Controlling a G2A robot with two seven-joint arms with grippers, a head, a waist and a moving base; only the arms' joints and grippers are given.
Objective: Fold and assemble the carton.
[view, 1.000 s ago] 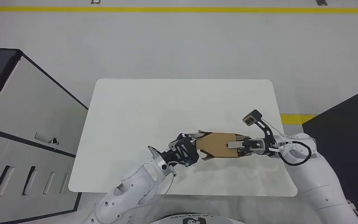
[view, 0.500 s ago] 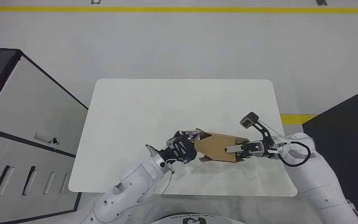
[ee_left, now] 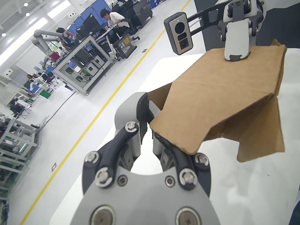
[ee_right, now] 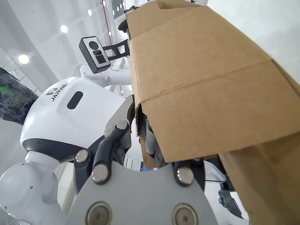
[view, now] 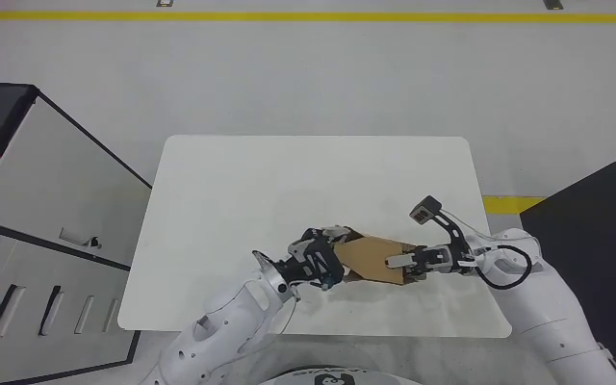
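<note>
**Right now, both grippers grip the carton point(view: 371, 260) from opposite ends**

Up close, the brown cardboard carton sits over the near-right part of the white table point(view: 241, 192), held between the two arms. It lies slightly skewed across the table, with the end toward the left arm a little farther from the robot than the other.

The left gripper point(ee_left: 150, 118) is clamped on the edge of a flap at its end of the carton, the cardboard caught between its two pads. The right gripper point(ee_right: 140, 127) is clenched on the opposite end. One of its fingers point(ee_left: 235, 38) lies flat on the top panel and the other is tucked under the board.

The carton is only partly opened. A broad top panel shows a crease across it, and a loose flap hangs down on one side. I can't tell whether that flap touches the tabletop. Beyond the table, a yellow line point(view: 308, 16) runs along the floor.
</note>
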